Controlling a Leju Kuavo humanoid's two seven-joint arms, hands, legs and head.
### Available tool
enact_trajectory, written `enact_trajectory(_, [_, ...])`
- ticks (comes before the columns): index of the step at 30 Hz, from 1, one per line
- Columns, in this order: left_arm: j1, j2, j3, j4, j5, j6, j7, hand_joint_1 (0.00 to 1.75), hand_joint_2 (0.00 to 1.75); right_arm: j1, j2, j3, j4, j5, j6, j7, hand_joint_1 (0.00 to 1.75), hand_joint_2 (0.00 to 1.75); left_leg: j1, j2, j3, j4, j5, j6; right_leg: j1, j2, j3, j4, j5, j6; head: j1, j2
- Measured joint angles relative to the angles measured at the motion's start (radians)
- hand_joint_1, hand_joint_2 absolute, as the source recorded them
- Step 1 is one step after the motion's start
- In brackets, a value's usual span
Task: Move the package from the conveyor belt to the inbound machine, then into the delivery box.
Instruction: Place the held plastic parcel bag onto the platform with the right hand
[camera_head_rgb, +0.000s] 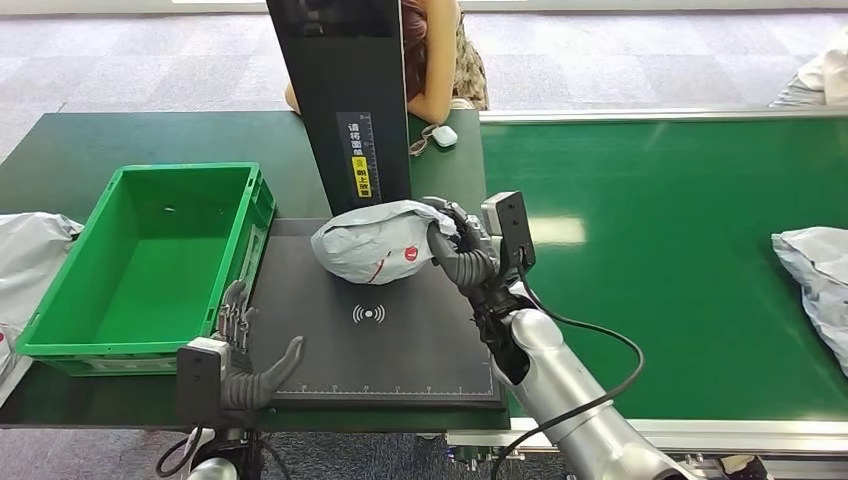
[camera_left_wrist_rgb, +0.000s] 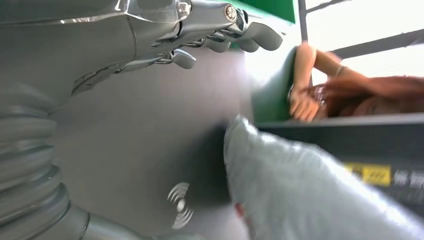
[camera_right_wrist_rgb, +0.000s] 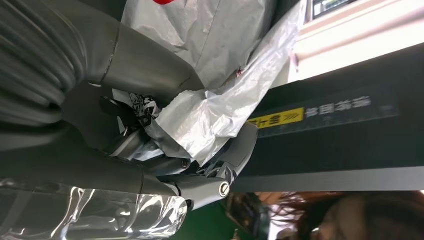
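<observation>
Our left hand (camera_head_rgb: 245, 372) lay spread, holding nothing; right hand (camera_head_rgb: 462, 252) gripped pkg (camera_head_rgb: 375, 242) over inbound machine (camera_head_rgb: 380, 345). Leg 1 looked done; green delivery box (camera_head_rgb: 60, 300) still pending.

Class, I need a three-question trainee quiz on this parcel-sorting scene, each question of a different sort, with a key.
1. True or false: the grey package is held over the dark scanner pad.
2. Which robot hand grips the package? A) left B) right
3. Fill in: the green crate holds ____.

Key: 1 true. 2 B: the right robot hand grips it; the left robot hand holds nothing, fingers apart. 3 nothing.
</observation>
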Motion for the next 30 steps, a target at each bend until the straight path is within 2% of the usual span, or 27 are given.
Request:
enact_trajectory(1, [0.000,0.002,0.006,-0.005,0.002,0.004,-0.001,0.00,1.75,-0.004,0.000,0.005,0.015,-0.006,-0.001,0.001,1.37,1.75,0.000,0.000,0.000,0.000,0.000,0.000,0.000,0.000,0.000,0.000,0.000,0.000,0.000,0.000])
enact_trajectory(4, [0.001,0.006,0.018,-0.013,0.004,0.010,-0.002,0.00,1.75,-0.008,-0.001,0.016,0.046,-0.011,0.004,0.000,0.10,1.75,0.000,0.000,0.000,0.000,0.000,0.000,0.000,0.000,0.000,0.000,0.000,0.000,0.000,0.000])
enact_trajectory(5, [0.001,0.006,0.020,-0.013,0.004,0.012,-0.002,0.00,1.75,-0.008,-0.003,0.019,0.052,-0.011,0.007,-0.002,0.00,1.75,0.000,0.000,0.000,0.000,0.000,0.000,0.000,0.000,0.000,0.000,0.000,0.000,0.000,0.000])
enact_trajectory(10, [0.003,0.010,0.021,-0.019,0.004,0.023,-0.002,0.00,1.75,0.005,-0.014,0.033,0.053,-0.012,0.016,-0.006,0.00,1.75,0.000,0.000,0.000,0.000,0.000,0.000,0.000,0.000,0.000,0.000,0.000,0.000,0.000,0.000])
enact_trajectory(15, [0.019,0.016,0.032,-0.045,0.003,0.045,-0.007,0.00,1.75,0.071,-0.047,0.035,-0.028,-0.044,0.034,-0.016,0.00,1.75,0.000,0.000,0.000,0.000,0.000,0.000,0.000,0.000,-0.001,0.000,0.000,0.000,0.000,0.000])
enact_trajectory(22, [0.055,0.018,0.060,-0.108,-0.016,0.060,-0.025,0.00,1.75,0.266,-0.099,-0.023,-0.273,-0.107,0.071,-0.036,0.00,1.75,0.000,-0.001,-0.001,0.000,-0.001,0.000,0.000,0.000,-0.001,-0.001,-0.001,0.000,0.000,0.000])
enact_trajectory(30, [0.105,0.009,0.129,-0.211,-0.045,0.120,-0.061,0.00,1.75,0.489,-0.116,-0.146,-0.500,-0.118,0.120,-0.064,0.00,1.75,0.000,0.000,-0.001,0.000,-0.001,0.000,0.000,0.000,-0.001,-0.001,-0.001,0.000,0.000,0.000])
